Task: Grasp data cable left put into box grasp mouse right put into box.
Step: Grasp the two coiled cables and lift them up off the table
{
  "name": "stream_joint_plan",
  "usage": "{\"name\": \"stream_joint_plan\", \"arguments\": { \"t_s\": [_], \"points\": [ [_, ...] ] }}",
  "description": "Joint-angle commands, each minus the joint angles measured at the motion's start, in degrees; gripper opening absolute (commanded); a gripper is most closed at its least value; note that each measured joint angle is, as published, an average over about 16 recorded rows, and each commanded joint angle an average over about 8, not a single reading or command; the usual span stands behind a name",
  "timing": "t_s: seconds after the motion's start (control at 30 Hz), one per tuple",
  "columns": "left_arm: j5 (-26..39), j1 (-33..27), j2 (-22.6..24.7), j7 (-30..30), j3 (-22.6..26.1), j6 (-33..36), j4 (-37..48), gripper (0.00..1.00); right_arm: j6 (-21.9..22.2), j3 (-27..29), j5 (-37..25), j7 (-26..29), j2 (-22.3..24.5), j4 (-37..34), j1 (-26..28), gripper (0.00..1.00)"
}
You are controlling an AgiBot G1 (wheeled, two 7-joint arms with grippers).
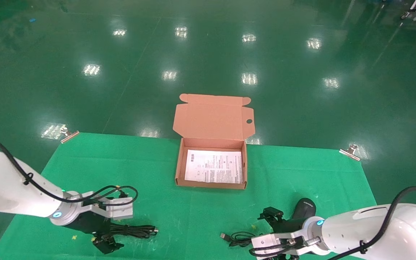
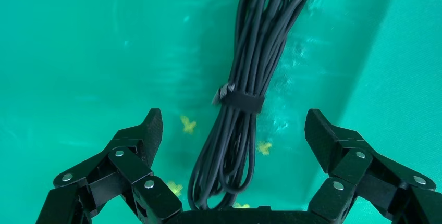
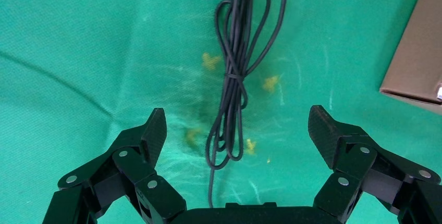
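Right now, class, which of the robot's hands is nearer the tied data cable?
Left. The left hand is open right over the data cable, fingers either side; the right hand is across the cloth beside the mouse.

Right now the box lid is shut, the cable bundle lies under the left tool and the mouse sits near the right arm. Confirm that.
Not quite: the box lid stands open, as the head view shows, with the white sheet visible inside. The rest holds: the cable bundle lies under the open left tool, and the mouse sits near the right arm.
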Motion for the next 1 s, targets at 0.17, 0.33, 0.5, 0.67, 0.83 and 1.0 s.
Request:
{"name": "stream_joint_plan", "arguments": {
  "t_s": [0.17, 0.33, 0.5, 0.67, 0.83, 1.0],
  "points": [
    [-0.44, -0.42, 0.36, 0.84, -0.31, -0.7, 2.53, 0.0, 0.81, -0.07, -0.77, 0.3, -0.57, -0.88, -0.27, 0.0],
    [-0.43, -0.37, 0.29, 0.75, -0.26, -0.52, 1.88, 0.0, 0.69, -0.07, -0.67, 0.28, -0.47, -0.73, -0.24, 0.0],
    [-0.36, -0.27, 0.21, 0.69, -0.17, -0.29, 1.37, 0.0, 0.54, -0.07, -0.55, 0.26, -0.38, -0.58, -0.17, 0.0],
    [-0.29, -0.19, 0.16, 0.66, -0.13, -0.16, 1.01, 0.0, 0.42, -0.07, -0.45, 0.25, -0.31, -0.49, -0.11, 0.0],
    [-0.25, -0.15, 0.13, 0.64, -0.1, -0.08, 0.78, 0.0, 0.35, -0.06, -0.39, 0.23, -0.27, -0.43, -0.08, 0.0],
    [-0.23, -0.12, 0.11, 0.62, -0.09, 0.0, 0.62, 0.0, 0.31, -0.04, -0.36, 0.21, -0.25, -0.39, -0.06, 0.0]
  ]
}}
